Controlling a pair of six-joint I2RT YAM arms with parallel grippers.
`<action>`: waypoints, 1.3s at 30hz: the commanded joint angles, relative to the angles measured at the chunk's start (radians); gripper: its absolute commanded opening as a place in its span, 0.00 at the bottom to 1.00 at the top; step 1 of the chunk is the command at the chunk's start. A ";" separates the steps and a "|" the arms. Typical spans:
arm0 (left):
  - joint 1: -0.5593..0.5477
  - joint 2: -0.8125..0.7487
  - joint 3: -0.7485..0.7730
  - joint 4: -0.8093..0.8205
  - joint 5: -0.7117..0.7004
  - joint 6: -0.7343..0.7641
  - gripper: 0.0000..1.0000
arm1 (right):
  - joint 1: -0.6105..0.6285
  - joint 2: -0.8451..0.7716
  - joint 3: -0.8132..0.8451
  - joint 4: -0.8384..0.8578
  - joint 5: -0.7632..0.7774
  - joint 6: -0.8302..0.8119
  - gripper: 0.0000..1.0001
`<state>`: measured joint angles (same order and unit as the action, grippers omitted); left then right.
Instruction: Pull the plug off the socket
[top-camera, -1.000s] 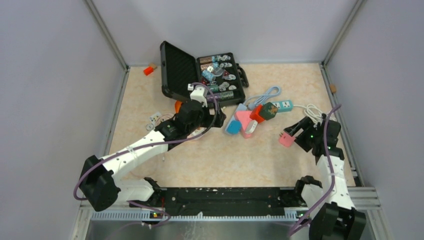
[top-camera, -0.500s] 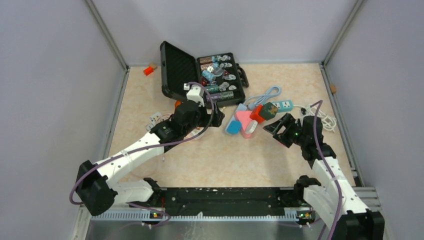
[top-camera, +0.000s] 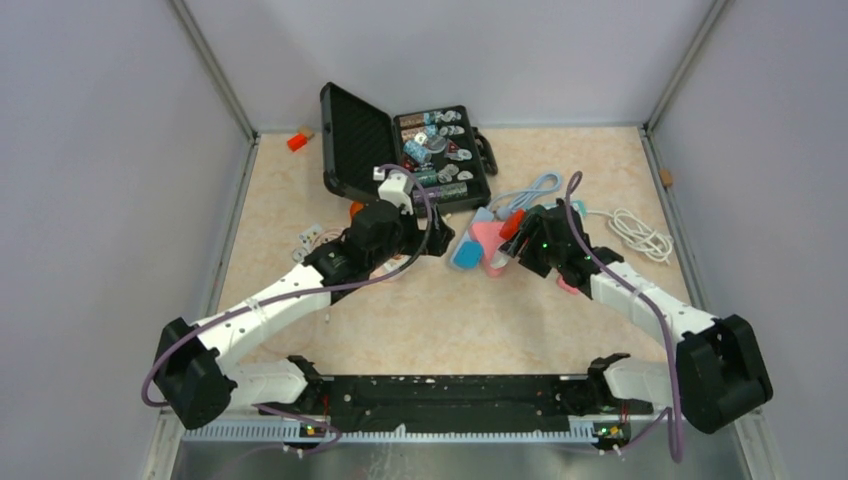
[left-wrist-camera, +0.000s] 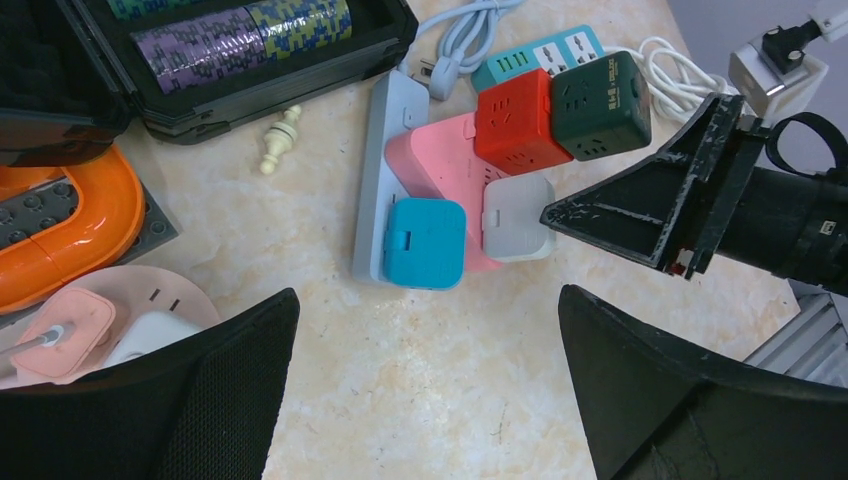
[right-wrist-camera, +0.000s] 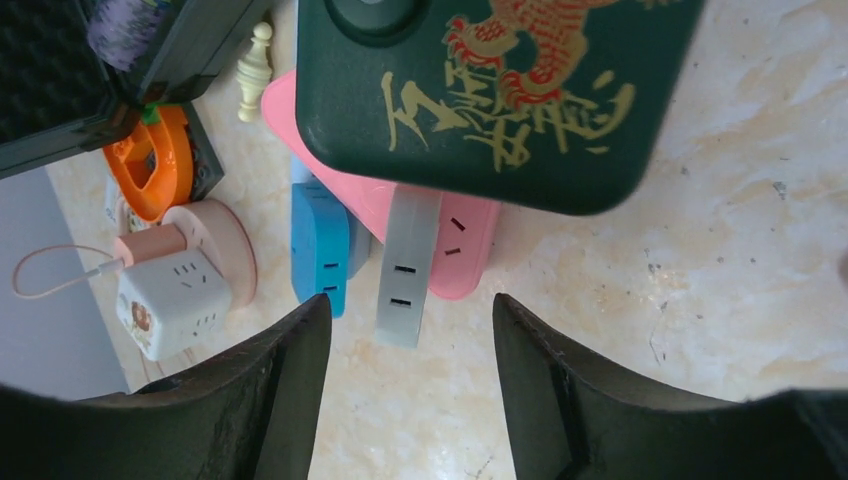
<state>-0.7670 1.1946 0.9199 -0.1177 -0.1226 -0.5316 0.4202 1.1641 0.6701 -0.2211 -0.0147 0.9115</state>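
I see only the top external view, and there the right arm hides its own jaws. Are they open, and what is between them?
Observer: In the right wrist view the right gripper has its jaws open, and the end of a flat grey plug shows between their tips.
Operator: Where does this plug sit?
Observer: On the pink socket block, beside a square blue plug.
Operator: And the left arm?
Observer: The left gripper has its jaws open too, holding nothing.
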 joint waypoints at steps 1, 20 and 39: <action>0.003 0.021 -0.012 0.051 0.021 -0.019 0.99 | 0.050 0.072 0.073 0.043 0.088 0.025 0.56; 0.003 0.340 0.198 -0.047 0.222 -0.078 0.99 | 0.059 -0.007 0.089 -0.181 0.104 -0.123 0.04; 0.002 0.680 0.377 -0.012 0.264 -0.149 0.99 | 0.058 0.039 0.049 -0.053 0.093 -0.114 0.58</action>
<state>-0.7670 1.8462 1.2465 -0.1730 0.1276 -0.6792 0.4709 1.1862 0.6983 -0.3222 0.0811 0.8032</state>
